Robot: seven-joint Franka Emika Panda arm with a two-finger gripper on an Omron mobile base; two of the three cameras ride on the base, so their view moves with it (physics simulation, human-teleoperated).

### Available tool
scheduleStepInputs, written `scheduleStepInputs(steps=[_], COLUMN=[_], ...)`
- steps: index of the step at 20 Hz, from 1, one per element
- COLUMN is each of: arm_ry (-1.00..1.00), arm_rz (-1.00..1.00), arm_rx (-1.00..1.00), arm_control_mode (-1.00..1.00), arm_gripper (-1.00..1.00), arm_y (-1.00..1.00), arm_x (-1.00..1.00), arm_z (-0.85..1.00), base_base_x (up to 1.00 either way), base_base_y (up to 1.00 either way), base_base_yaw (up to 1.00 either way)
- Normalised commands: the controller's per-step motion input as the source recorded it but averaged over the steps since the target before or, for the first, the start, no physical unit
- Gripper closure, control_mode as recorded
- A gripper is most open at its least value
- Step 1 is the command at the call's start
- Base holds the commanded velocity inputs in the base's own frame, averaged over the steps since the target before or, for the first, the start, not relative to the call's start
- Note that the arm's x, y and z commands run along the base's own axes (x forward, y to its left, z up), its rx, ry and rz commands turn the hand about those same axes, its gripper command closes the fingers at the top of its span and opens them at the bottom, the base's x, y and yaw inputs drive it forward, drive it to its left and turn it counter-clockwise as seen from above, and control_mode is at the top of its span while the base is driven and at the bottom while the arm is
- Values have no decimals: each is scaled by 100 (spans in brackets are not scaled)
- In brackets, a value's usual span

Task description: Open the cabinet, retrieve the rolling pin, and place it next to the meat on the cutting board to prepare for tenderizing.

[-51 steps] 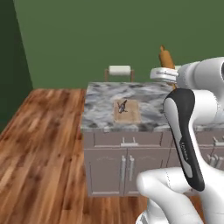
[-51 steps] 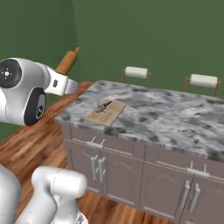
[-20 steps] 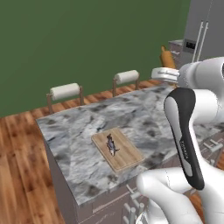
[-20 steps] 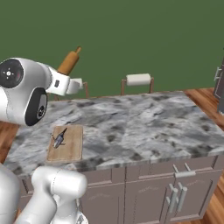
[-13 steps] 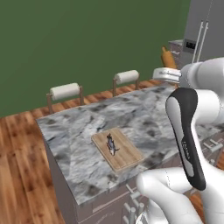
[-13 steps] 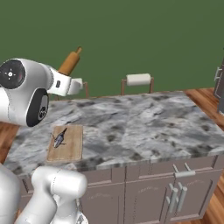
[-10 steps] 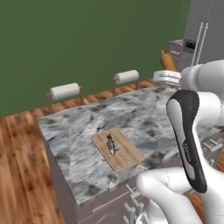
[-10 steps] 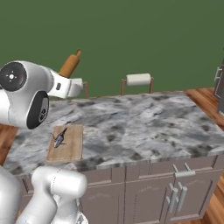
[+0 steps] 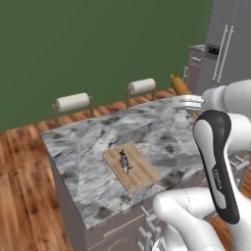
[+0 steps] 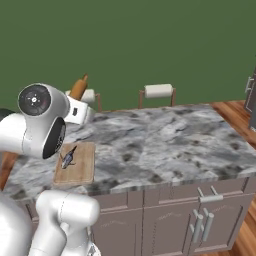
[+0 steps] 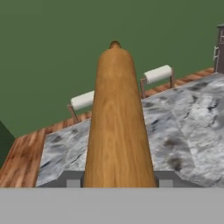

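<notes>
The light wooden rolling pin (image 11: 118,122) runs lengthwise away from the hand, clamped between my two fingertips (image 11: 72,180), so my gripper (image 11: 118,178) is shut on it. From the left base view the rolling pin (image 9: 180,85) sticks up out of the gripper (image 9: 188,102) above the island's far right edge. The tan cutting board (image 9: 131,166) lies on the marble top with the small dark meat (image 9: 124,161) on it, left of and below the gripper. In the right base view the rolling pin (image 10: 78,87) sits above the board (image 10: 76,163) and meat (image 10: 68,157). The cabinet is in view.
The marble island counter (image 9: 162,127) has grey base cabinets with bar handles (image 10: 205,220) below. Two stools with white rolled tops (image 9: 73,102) (image 9: 141,87) stand at its far side. A steel fridge (image 9: 228,44) stands at the right. Wood floor surrounds the island.
Earlier the base swung round the island, shifting the whole picture. Over the last second the views hold still, and the hand has come down a little with the rolling pin still in it.
</notes>
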Motion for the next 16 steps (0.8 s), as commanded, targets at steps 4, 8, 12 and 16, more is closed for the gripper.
scheduleStepInputs(steps=[4,8,12,16], arm_ry=[19,20,10,0], arm_rz=[14,9,1,0], arm_rx=[-2,-3,-2,0], arm_control_mode=[-100,-100,-100,-100], arm_gripper=[100,100,100,100], arm_y=[6,12,22,0], arm_x=[-17,-8,0,0], arm_z=[-26,-23,-11,-7], base_base_x=[0,0,0,0], base_base_y=[0,0,0,0], base_base_yaw=[0,0,0,0])
